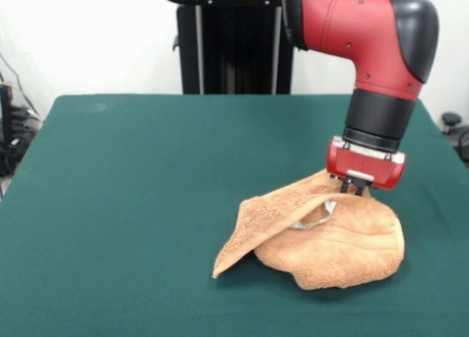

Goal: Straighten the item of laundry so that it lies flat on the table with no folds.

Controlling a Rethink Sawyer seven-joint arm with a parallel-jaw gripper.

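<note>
The orange-tan towel lies crumpled on the green table, right of centre and near the front. One flap is folded over and runs down to a point at the lower left. A small white-grey label peeks from under the fold. My gripper comes down from above at the towel's upper right edge. Its fingers are shut on the towel's raised top edge, which is pulled up into a peak.
The robot's black pedestal stands at the far side of the table. Cables and dark equipment sit off the table's left edge. Another dark object sits off the right edge.
</note>
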